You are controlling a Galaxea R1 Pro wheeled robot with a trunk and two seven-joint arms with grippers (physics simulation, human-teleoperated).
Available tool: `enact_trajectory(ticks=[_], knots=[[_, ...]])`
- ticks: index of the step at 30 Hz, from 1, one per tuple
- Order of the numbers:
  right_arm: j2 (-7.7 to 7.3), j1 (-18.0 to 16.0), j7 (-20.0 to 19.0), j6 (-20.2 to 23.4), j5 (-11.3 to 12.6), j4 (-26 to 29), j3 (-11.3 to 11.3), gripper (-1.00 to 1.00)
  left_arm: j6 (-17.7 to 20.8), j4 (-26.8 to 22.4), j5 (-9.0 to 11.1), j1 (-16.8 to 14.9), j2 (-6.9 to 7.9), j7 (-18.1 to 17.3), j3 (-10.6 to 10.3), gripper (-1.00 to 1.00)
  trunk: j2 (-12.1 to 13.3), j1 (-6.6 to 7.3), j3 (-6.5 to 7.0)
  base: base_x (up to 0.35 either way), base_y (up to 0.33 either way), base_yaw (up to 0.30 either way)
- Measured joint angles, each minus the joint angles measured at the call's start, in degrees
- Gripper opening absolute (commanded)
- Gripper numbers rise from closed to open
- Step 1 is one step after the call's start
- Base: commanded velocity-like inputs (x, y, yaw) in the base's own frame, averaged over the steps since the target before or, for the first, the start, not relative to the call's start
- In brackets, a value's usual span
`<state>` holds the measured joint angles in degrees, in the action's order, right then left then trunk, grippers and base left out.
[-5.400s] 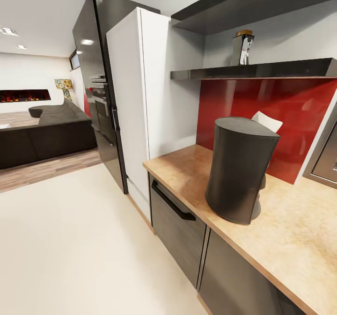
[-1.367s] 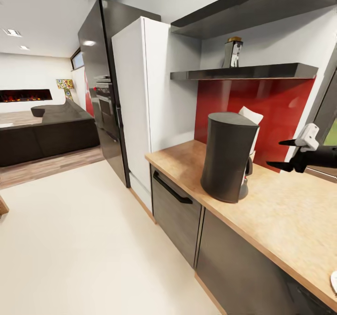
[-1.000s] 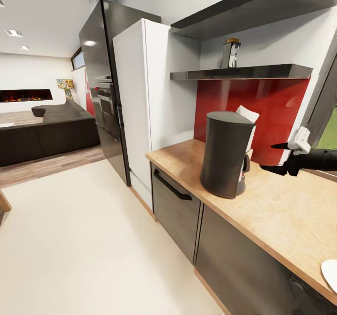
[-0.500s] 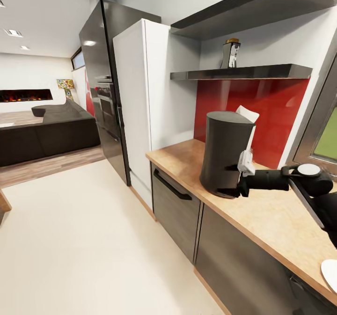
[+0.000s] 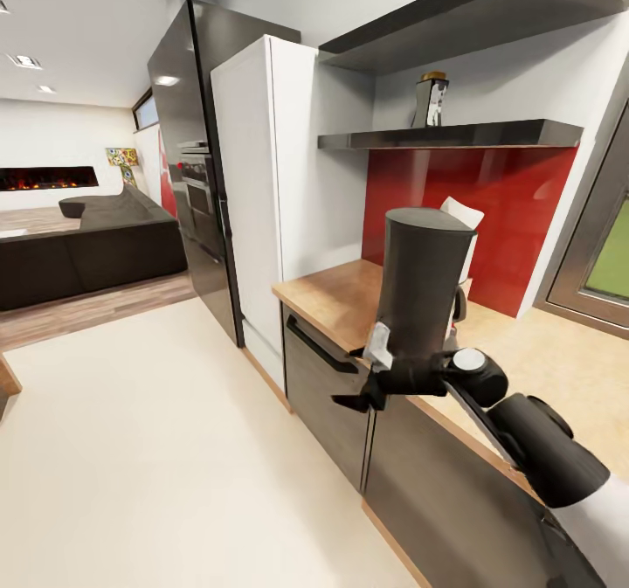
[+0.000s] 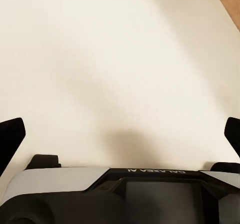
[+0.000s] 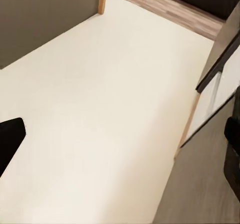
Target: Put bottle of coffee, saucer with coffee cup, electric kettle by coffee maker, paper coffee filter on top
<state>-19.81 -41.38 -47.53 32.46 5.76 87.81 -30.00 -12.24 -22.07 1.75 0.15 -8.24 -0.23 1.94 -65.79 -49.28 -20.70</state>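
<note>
An open kitchen runs along a red back panel, with a tall white cabinet (image 5: pixel 262 186) and dark fridge (image 5: pixel 179 160) at the far end and a lounge beyond. On the beige surface (image 5: pixel 336 295) stands the coffee maker (image 5: pixel 419 287), upright, with the paper coffee filter (image 5: pixel 461 214) showing white just behind its top. The bottle of coffee (image 5: pixel 432 99) sits upright on the kitchen shelf (image 5: pixel 445 136), well above the coffee maker and slightly behind it.

The right gripper (image 5: pixel 360 387) hangs in front of the cabinet fronts, below the surface edge and low against the coffee maker's base, its 2 fingers (image 5: pixel 348 403) spread apart and holding nothing. The right wrist view looks down at pale floor (image 7: pixel 100 109). In the left wrist view the left gripper (image 6: pixel 120 134) also points at floor, its fingers wide and empty.

The bottle lies up and away from the right gripper, its long axis vertical. Reaching it likely means raising that arm past the surface to shelf height; the right arm appears the nearer.
</note>
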Motion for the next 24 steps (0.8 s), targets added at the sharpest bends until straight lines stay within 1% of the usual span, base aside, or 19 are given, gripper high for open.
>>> enact_trajectory(ticks=[1,2,3,5,6,7,8,10,12,13,14,16,17,19,20,21,22,23,24], knots=[[0.57,0.02,1.42,0.01,0.0,-0.08,-1.32,1.0,0.0,0.0,0.0,0.0,0.0,0.0,0.0,1.0,0.0,0.0,0.0,0.0,0.0,0.0],[1.9,0.09,5.52,0.13,0.15,-0.26,-4.91,1.0,0.0,0.0,0.0,0.0,-0.01,0.0,-0.01,1.0,0.0,0.0,0.0,0.0,0.0,0.0],[2.3,0.09,6.85,0.12,0.12,-0.35,-6.38,1.0,0.0,0.0,0.0,0.0,-0.02,0.0,-0.01,1.0,0.0,0.0,0.0,0.0,0.0,0.0],[3.9,0.21,10.61,0.17,0.53,-1.97,-10.41,1.0,0.0,0.0,0.0,0.0,-0.03,0.0,0.01,1.0,0.0,0.0,0.0,0.0,0.0,0.0],[4.42,0.28,11.26,0.16,0.66,-2.7,-11.16,1.0,0.0,0.0,0.0,0.0,-0.04,0.0,0.02,1.0,0.0,0.0,0.0,0.0,0.0,0.0],[5.49,0.49,12.17,0.18,0.89,-4.42,-12.1,1.0,0.0,0.0,0.0,0.0,-0.03,0.0,0.04,1.0,0.0,0.0,0.0,0.0,0.0,0.0],[6.05,0.66,12.52,0.17,0.96,-5.48,-12.48,1.0,0.0,0.0,0.0,0.0,-0.04,0.0,0.04,1.0,0.0,0.0,0.0,0.0,0.0,0.0],[8.03,1.52,13.31,0.14,1.12,-10.17,-13.3,1.0,0.0,-0.01,0.0,0.0,0.0,0.0,0.06,1.0,0.0,0.0,0.0,0.0,0.0,0.0],[9.94,2.33,13.73,-0.28,1.08,-18.39,-13.76,1.0,0.0,-0.01,0.0,0.0,0.01,0.0,0.06,1.0,0.0,0.0,0.0,0.0,0.0,0.0],[10.64,2.69,13.89,-0.93,1.08,-23.65,-13.84,1.0,0.0,-0.01,0.01,0.01,0.02,0.0,0.09,1.0,0.0,0.0,-0.01,0.0,0.0,0.0],[10.93,2.81,13.95,-1.55,1.2,-26.76,-13.86,1.0,0.0,-0.01,0.01,0.01,0.02,0.0,0.11,1.0,0.0,0.0,0.0,0.0,0.0,0.0],[11.9,3.13,14.14,-7.21,1.17,-39.72,-13.9,1.0,0.01,0.02,0.01,0.01,0.02,0.02,0.17,1.0,0.0,0.0,-0.01,0.0,0.0,0.0],[12.2,3.17,14.17,-9.23,1.32,-43.7,-13.88,1.0,0.0,0.04,0.01,0.01,0.02,0.03,0.19,1.0,0.0,0.0,0.0,0.0,0.0,0.0],[13.75,3.32,14.26,-17.52,1.28,-58.48,-13.85,1.0,-0.04,0.05,0.01,0.01,0.07,0.07,0.27,1.0,0.0,0.0,-0.01,0.0,0.0,0.0],[14.27,3.31,14.3,-19.56,1.39,-62.6,-13.85,1.0,-0.06,0.06,0.01,0.01,0.08,0.07,0.28,1.0,0.0,0.0,0.0,0.0,0.0,0.0],[15.58,3.34,14.39,-24.92,1.62,-70.17,-13.82,1.0,-0.08,0.09,0.0,0.0,0.05,0.1,0.34,1.0,-0.01,0.0,0.0,0.0,0.0,0.0],[15.97,3.83,14.44,-28.93,1.32,-79.54,-13.9,1.0,-0.04,0.03,0.03,0.01,-0.03,0.13,0.4,1.0,0.0,0.0,-0.01,0.0,0.0,0.0],[16.13,4.87,14.45,-32.45,1.31,-83.58,-13.82,1.0,-0.02,0.01,0.04,0.01,-0.22,0.15,0.44,1.0,-0.01,0.0,-0.02,0.0,0.0,0.0],[16.13,5.8,14.45,-34.1,1.35,-85.07,-13.61,1.0,-0.02,0.01,0.05,0.01,-0.34,0.15,0.45,1.0,-0.01,0.0,-0.01,0.0,0.0,0.0]])
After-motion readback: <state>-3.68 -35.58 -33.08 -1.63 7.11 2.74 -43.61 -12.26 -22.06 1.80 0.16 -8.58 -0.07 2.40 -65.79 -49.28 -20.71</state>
